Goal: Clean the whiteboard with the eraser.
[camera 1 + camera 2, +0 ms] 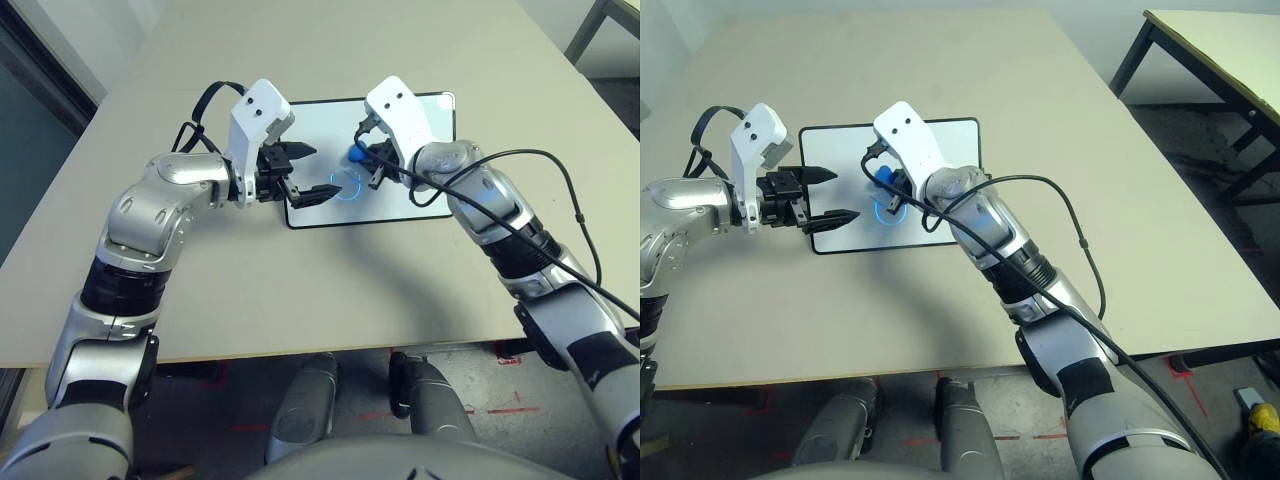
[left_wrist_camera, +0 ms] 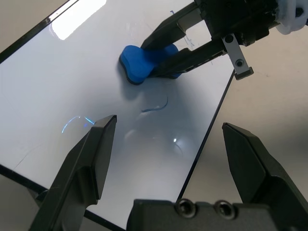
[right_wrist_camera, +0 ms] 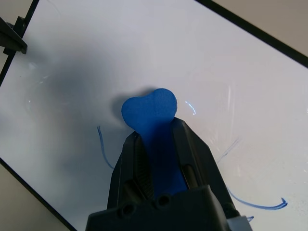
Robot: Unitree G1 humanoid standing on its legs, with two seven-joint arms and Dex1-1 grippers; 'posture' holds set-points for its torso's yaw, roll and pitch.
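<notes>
The whiteboard [image 1: 320,115] lies flat on the tan table, with thin blue marker strokes [image 3: 103,149] left on it. My right gripper [image 3: 156,132] is shut on the waist of the blue eraser [image 3: 149,108], whose rounded end presses on the board near its middle. The eraser [image 1: 355,155] also shows just ahead of my right wrist. My left gripper [image 1: 305,172] hangs open and empty over the board's near left part. In the left wrist view its fingers [image 2: 91,159] straddle the board's black edge, a little short of the eraser [image 2: 137,62].
Bare table top [image 1: 300,290] surrounds the board on all sides. A black cable [image 1: 540,160] loops over my right forearm. A second table [image 1: 1220,50] stands off to the far right, across a strip of floor.
</notes>
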